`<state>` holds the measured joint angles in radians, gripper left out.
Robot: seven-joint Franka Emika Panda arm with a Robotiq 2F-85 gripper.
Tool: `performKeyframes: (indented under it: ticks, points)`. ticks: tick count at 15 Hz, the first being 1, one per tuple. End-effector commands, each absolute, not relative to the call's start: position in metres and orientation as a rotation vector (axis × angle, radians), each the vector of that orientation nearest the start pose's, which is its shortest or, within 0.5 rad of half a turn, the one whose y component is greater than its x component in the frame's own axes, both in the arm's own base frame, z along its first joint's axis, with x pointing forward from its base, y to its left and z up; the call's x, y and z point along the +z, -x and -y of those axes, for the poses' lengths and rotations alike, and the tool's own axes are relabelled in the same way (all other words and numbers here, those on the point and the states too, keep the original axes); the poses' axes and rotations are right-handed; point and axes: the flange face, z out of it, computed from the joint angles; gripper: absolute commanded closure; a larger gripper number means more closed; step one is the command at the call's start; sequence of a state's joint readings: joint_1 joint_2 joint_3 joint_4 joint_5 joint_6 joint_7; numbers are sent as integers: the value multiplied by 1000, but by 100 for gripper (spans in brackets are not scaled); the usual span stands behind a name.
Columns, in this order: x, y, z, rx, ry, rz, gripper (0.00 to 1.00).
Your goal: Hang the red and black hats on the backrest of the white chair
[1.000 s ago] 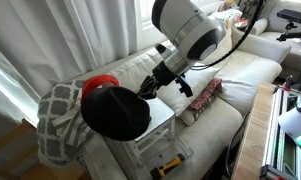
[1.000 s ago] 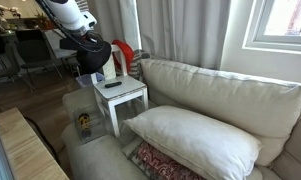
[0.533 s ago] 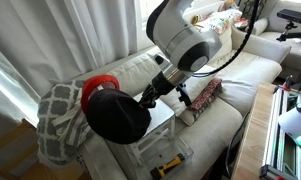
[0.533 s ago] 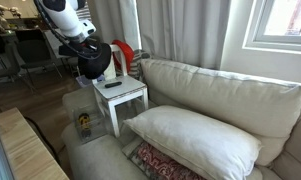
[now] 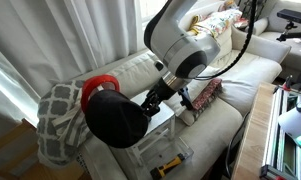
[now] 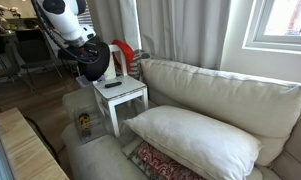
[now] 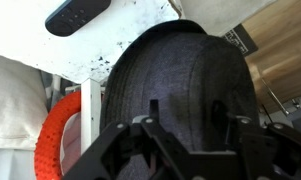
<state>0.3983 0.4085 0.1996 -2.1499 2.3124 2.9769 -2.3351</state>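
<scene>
Cream sofa (image 6: 225, 85), long, running across both exterior views.
Pale curtains (image 5: 50, 40), hanging behind the sofa.
Large off-white pillow (image 6: 195, 135), lying flat on the sofa seat.
Robot arm (image 5: 180, 45), white with black joints, bent down over the sofa's end toward the chair.
Checked grey-and-white blanket (image 5: 55, 120), draped at the sofa's end, just beside the red hat.
White chair (image 6: 120, 97), small, standing at the sofa's end, seat doing duty as worktop.
Black hat (image 5: 115, 117), round-crowned, clear of the worktop, level with the backrest and just beside the red hat; contact between the two hats not discernible. Fills most of the wrist view.
Red hat (image 5: 95, 85), sitting on top of the chair's backrest.
Patterned red cushion (image 5: 202, 98), on the sofa seat, well apart from both hats.
Tool (image 7: 185, 128), dark fingers opening at the black hat, letting it go.
Dark remote (image 6: 111, 84), flat on the worktop.
Yellow-and-black object (image 5: 170, 163), low beside the chair; too small to identify.
</scene>
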Motion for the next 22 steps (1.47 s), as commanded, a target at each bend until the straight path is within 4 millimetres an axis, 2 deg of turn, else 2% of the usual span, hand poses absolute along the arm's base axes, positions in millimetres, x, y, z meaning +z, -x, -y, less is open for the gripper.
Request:
performKeyframes:
  ticks: [1, 2, 3, 7, 12, 15, 18, 22]
  points:
    - [193, -444, -242, -813, 2567, 751, 10]
    - [195, -442, -239, -803, 2579, 746, 1]
    - [198, -440, -237, -791, 2588, 744, 0]
    - [216, -435, -228, -793, 2520, 761, 0]
    - [257, -414, -196, -737, 2460, 921, 0]
    - [287, -404, -181, -703, 2406, 1047, 0]
    - [326, -403, -167, -684, 2364, 1146, 0]
    - [380, -407, -145, -704, 2383, 1115, 0]
